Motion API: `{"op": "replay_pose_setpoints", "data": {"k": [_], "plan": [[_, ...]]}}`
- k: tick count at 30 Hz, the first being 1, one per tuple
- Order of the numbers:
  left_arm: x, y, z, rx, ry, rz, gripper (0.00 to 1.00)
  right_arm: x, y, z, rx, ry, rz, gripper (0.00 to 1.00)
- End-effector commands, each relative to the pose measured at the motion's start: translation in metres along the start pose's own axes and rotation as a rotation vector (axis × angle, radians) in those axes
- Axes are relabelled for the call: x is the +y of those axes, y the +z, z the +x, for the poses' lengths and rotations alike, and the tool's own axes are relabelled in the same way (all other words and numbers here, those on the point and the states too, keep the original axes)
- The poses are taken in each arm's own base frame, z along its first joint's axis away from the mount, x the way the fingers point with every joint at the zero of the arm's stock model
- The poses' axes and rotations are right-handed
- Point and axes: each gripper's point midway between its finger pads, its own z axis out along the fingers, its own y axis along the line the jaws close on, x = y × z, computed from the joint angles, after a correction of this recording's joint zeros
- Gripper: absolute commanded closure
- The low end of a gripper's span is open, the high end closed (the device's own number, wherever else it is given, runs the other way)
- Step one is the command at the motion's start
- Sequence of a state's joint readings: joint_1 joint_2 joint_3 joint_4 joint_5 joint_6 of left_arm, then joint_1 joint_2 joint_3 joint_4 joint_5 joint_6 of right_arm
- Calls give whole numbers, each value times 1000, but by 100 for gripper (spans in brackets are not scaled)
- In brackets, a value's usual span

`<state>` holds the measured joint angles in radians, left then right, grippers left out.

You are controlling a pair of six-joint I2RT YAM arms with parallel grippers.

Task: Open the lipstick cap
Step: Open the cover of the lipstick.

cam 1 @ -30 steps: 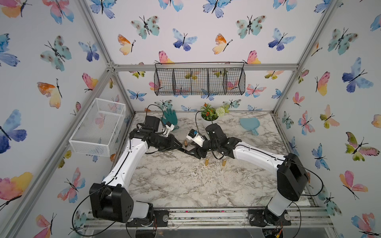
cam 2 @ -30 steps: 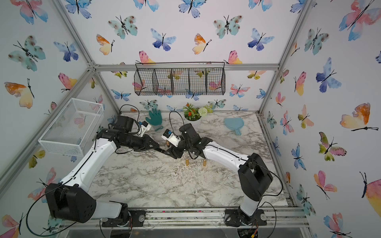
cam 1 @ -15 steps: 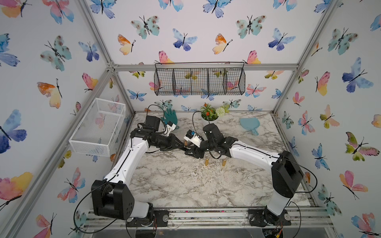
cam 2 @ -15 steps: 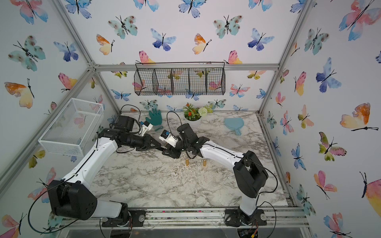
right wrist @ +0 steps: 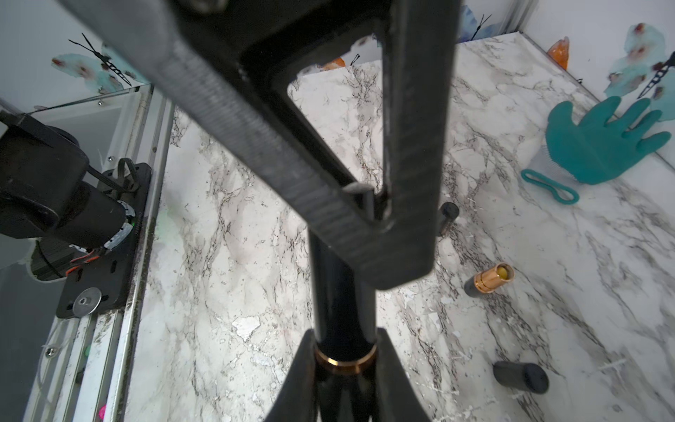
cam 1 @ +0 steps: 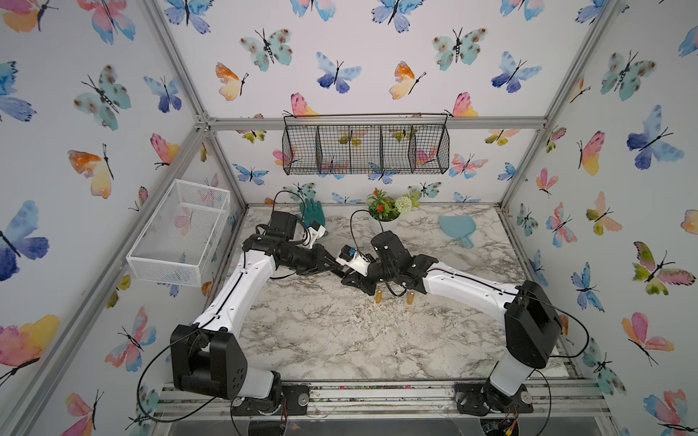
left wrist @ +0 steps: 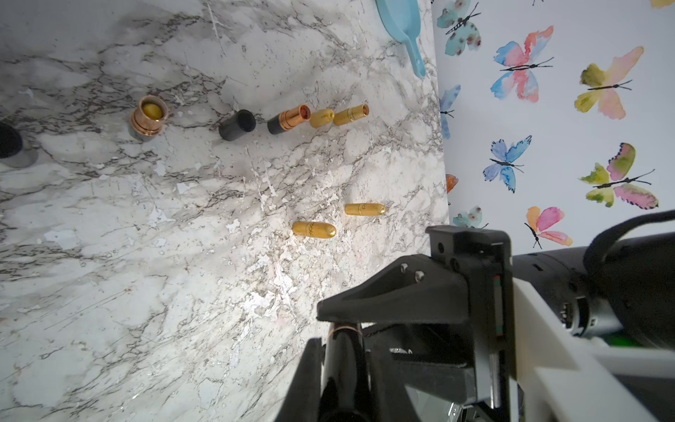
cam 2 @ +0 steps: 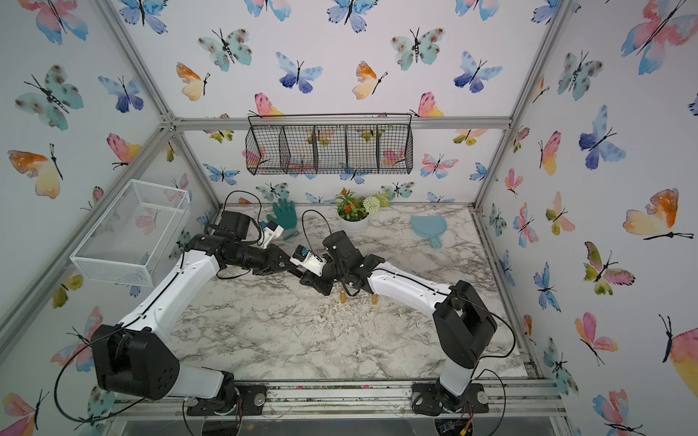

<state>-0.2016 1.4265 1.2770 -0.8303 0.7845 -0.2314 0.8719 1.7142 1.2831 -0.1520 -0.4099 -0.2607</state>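
Two grippers meet at the centre of both top views, above the grey-veined white marble tabletop [cam 1: 302, 339], and they share one glossy black lipstick tube [right wrist: 343, 285] with a copper band.

In the right wrist view the right gripper [right wrist: 344, 334] comes up from the bottom edge. Its fingers [right wrist: 303, 365] are pinched narrow on the tube, right at the band. The left gripper [right wrist: 373, 210] reaches down from the top of that frame and is clamped tight on the tube's far end. The left wrist view shows the left gripper's fingers closed around the same black tube at the bottom centre.

The tube is in one piece, cap on, and held clear of the marble. From above it is hidden behind the black fingers.

Just below the grippers in a top view, a pair of small gold bullet-shaped tubes [cam 1: 379, 298] stands upright. Along the back edge are a teal glove-shaped scrubber [cam 1: 312, 213], a small potted plant [cam 1: 385, 209] and a pale blue dustpan. In the upper middle of the left wrist view lies a row of opened lipstick parts, among them a loose black cap [left wrist: 237, 125].
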Motion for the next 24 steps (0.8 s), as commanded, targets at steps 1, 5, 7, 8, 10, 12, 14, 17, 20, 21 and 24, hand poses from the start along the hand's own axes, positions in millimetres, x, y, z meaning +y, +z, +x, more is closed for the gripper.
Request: {"op": "replay_pose_setpoints", "data": {"k": [1,5,7,8,10,12,14,17,20,21,24], "plan": [[14,-8,-2,-9,-23,-68,100,-21,-13,48,171,55,129,94],[15,-11,-7,-21,-22,-70,100,-19,-21,55,193,51,143,94],[15,-12,-8,-24,-20,-68,100,-17,-24,58,209,44,144,94],[15,-13,-9,-26,-16,-68,100,-16,-26,59,215,41,141,95],[16,-13,-12,-27,-7,-78,100,-12,-28,59,226,30,138,95],[17,-17,-15,-43,1,-85,100,-6,-33,59,244,17,131,96],[19,-21,-17,-60,-2,-88,100,-1,-36,63,254,17,124,96],[19,-29,-24,-91,-17,-67,100,5,-41,71,276,32,114,95],[12,-33,-29,-100,-21,-18,100,16,-45,72,293,30,102,95],[10,-33,-31,-101,-20,-6,100,19,-47,71,286,32,97,95],[18,-32,-30,-110,-29,-43,100,18,-54,68,271,33,119,95]]}}
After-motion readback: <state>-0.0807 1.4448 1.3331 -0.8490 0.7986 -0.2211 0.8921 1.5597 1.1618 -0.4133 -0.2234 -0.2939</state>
